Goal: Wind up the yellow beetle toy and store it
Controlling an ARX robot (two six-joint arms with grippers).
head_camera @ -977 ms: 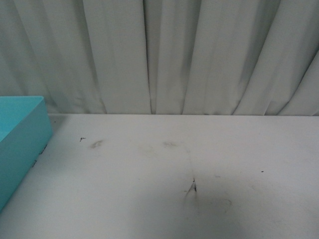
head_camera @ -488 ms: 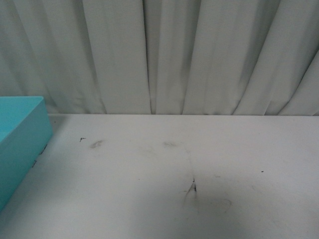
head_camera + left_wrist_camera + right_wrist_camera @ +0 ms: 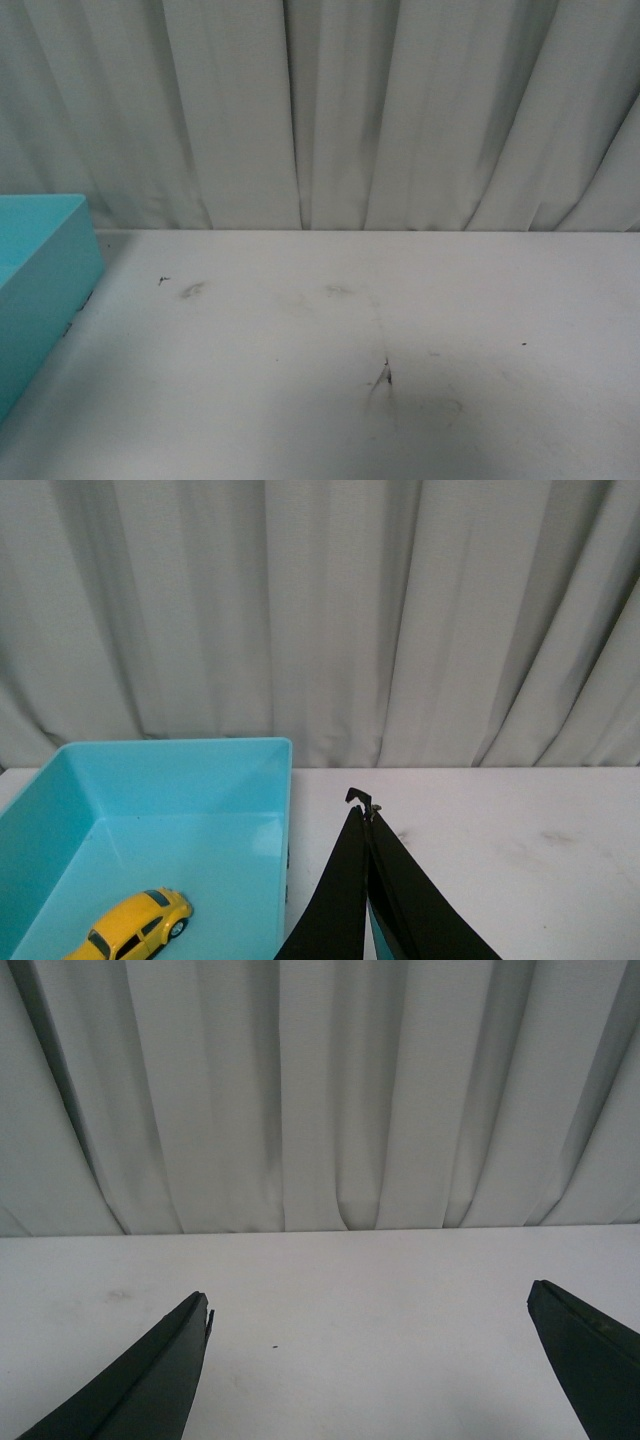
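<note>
Beetle toy: glossy yellow, rounded | bin: smooth turquoise, rectangular

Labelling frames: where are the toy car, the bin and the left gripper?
toy car (image 3: 128,926), left wrist view, on its roof.
bin (image 3: 180,747), left wrist view, on its far rim.
left gripper (image 3: 364,810), left wrist view, at its shut tips.

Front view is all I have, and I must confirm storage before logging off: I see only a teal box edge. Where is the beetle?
Observer: The beetle sits inside the teal box, on its floor; the left wrist view shows it.
Operator: Is anything gripping it?
Observer: No. The left gripper is shut on nothing, apart from the toy.
Operator: And the right?
Observer: The right gripper is open wide and holds nothing.
</note>
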